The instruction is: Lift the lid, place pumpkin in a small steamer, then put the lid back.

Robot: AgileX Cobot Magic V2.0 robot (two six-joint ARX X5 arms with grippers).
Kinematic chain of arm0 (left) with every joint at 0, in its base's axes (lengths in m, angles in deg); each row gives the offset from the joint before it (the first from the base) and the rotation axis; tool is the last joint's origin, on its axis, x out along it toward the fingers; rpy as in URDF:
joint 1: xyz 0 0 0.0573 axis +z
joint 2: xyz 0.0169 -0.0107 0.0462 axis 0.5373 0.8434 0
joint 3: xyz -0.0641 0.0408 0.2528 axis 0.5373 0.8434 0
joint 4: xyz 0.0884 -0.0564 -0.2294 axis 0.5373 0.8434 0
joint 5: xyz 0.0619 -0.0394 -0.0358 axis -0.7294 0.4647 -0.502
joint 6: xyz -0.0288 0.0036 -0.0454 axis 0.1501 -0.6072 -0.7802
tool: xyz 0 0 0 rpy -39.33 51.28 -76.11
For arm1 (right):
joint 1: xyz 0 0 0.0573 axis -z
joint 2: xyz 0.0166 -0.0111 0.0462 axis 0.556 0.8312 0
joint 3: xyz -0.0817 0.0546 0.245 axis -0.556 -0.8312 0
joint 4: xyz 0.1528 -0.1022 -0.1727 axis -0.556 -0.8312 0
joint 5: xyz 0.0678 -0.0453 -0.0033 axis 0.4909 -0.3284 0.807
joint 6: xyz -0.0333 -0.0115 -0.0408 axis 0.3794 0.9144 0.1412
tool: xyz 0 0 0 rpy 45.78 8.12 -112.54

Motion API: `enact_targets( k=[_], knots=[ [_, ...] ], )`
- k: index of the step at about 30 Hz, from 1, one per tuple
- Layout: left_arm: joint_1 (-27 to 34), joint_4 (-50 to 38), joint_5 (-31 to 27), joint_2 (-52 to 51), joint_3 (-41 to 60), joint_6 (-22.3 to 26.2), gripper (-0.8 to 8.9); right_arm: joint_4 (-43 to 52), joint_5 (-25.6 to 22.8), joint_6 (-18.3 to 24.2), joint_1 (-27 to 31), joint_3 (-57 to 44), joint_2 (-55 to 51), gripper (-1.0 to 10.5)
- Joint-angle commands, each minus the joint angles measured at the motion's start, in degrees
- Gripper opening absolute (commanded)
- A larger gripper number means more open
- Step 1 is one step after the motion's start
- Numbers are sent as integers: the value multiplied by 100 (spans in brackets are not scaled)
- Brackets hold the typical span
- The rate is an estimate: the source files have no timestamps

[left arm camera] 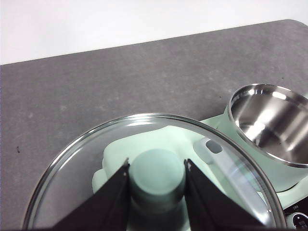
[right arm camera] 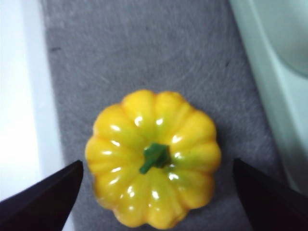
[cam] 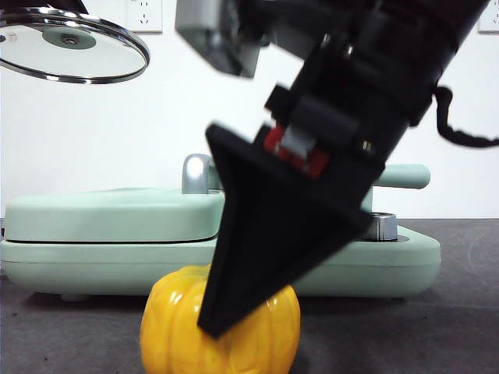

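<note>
My left fingers (left arm camera: 156,180) are clenched on the small mint-green knob of the lid (left arm camera: 86,159), one black finger on each side of it, and I hold the glass disc up in the air with its steel rim level. In the front view that lid (cam: 78,58) hangs high near the upper corner, well clear of everything below. Through and past the glass I see the small steamer (left arm camera: 269,130), uncovered, its shiny steel inside bare, standing on the mint-green appliance (left arm camera: 144,144) next to the flat covered section.

My right fingers (right arm camera: 156,192) are spread wide, released, with one black tip on either side of the pumpkin (right arm camera: 153,156) and a gap between each tip and its ribbed skin. I cannot tell whether either tip touches it. The pumpkin sits upright on the dark grey surface (right arm camera: 144,48), green stem pointing up, just beside the appliance's pale edge. In the front view the pumpkin (cam: 257,335) stands near the camera in front of the appliance (cam: 101,234), and my right arm comes down big and dark from the upper side, one finger's point (cam: 226,308) low across the pumpkin's face.
</note>
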Motion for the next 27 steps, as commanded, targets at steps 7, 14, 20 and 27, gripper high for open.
enact_targets(
  k=[7, 14, 20, 27],
  knots=[
    [-4, -181, -4, -4, -83, 20, 10, -221, 35, -824, -92, 70, 203, 357],
    [-4, -181, -4, -4, -83, 20, 10, -1021, 111, -1543, -92, 157, -437, 356],
    [-4, -184, -4, -2, -83, 20, 10, -2203, 52, -2284, -13, 632, -997, 356],
    [-4, -184, -4, -2, -83, 20, 10, -4385, -527, -2688, 188, 1735, -1185, 356]
  ],
)
